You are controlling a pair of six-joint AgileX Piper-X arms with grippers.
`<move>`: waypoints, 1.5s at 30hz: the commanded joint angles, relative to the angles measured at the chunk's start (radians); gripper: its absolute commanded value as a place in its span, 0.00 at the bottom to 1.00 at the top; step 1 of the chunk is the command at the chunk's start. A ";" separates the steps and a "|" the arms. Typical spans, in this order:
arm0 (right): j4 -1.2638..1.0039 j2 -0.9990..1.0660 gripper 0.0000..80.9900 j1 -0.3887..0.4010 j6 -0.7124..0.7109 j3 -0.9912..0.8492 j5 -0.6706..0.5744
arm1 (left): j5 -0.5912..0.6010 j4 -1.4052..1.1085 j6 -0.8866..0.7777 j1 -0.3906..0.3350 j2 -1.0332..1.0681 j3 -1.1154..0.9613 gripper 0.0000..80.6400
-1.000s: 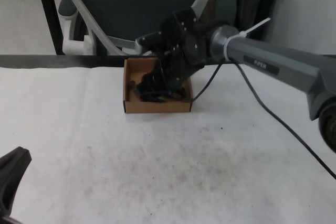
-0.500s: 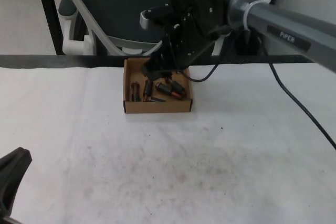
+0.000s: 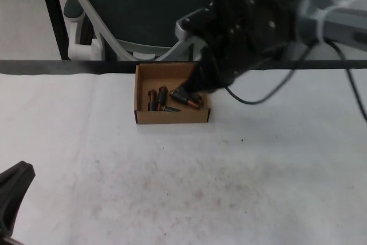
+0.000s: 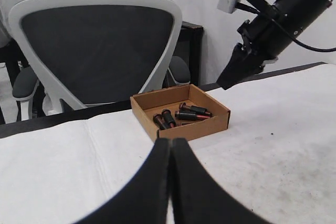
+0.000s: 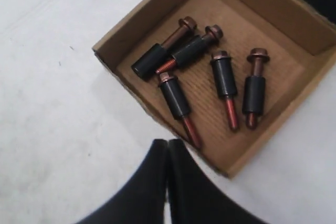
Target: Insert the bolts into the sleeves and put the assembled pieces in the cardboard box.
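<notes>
The cardboard box (image 3: 172,117) stands at the far middle of the white bench, in front of a chair. Several bolts in black sleeves (image 3: 166,100) lie flat on its floor. In the right wrist view they show as copper bolts through dark sleeves (image 5: 173,95) inside the box (image 5: 262,9). My right gripper (image 5: 167,150) is shut with nothing in it and hangs above the box's right side (image 3: 186,91). My left gripper (image 4: 170,150) is shut and empty, low at the bench's near left (image 3: 14,190), facing the box (image 4: 194,129) and its assembled pieces (image 4: 181,115).
A grey-backed office chair (image 3: 143,4) stands just behind the bench's far edge. The right arm's cable (image 3: 269,93) hangs over the bench to the right of the box. White cloth (image 3: 200,187) covers the bench.
My right gripper has lifted out of the box and drawn up and to the right. The assembled pieces it covered now show in the box. The left arm has stayed still.
</notes>
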 commanded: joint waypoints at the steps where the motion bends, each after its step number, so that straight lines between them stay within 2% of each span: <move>1: -0.169 -0.174 0.01 -0.013 0.004 0.252 0.042 | 0.014 -0.004 0.001 0.000 -0.008 -0.009 0.01; 7: -0.410 -0.378 0.01 -0.033 0.068 0.586 0.042 | 0.014 -0.004 0.001 0.000 -0.008 -0.009 0.01; 12: -0.573 -0.604 0.01 -0.054 0.068 0.864 0.129 | 0.022 -0.023 0.001 0.000 -0.008 -0.009 0.01; 19: -0.709 -1.043 0.01 -0.097 0.148 1.191 0.204 | 0.066 -0.042 -0.004 0.000 -0.008 -0.009 0.01; 23: -0.712 -1.330 0.01 -0.100 0.162 1.330 0.269 | 0.075 -0.053 -0.023 0.000 -0.008 -0.009 0.01; 27: -0.685 -1.592 0.01 -0.100 0.212 1.434 0.278 | 0.101 -0.056 -0.029 0.000 -0.008 -0.009 0.01; 34: -0.413 -1.994 0.01 -0.100 0.224 1.534 0.278 | 0.097 -0.073 -0.029 0.000 -0.008 -0.009 0.01; 39: -0.390 -1.982 0.01 -0.098 0.232 1.592 0.294 | 0.094 -0.071 -0.029 0.000 -0.008 -0.009 0.01; 45: -0.432 -1.964 0.01 -0.099 0.216 1.622 0.362 | 0.036 -0.075 -0.026 0.000 -0.008 -0.009 0.01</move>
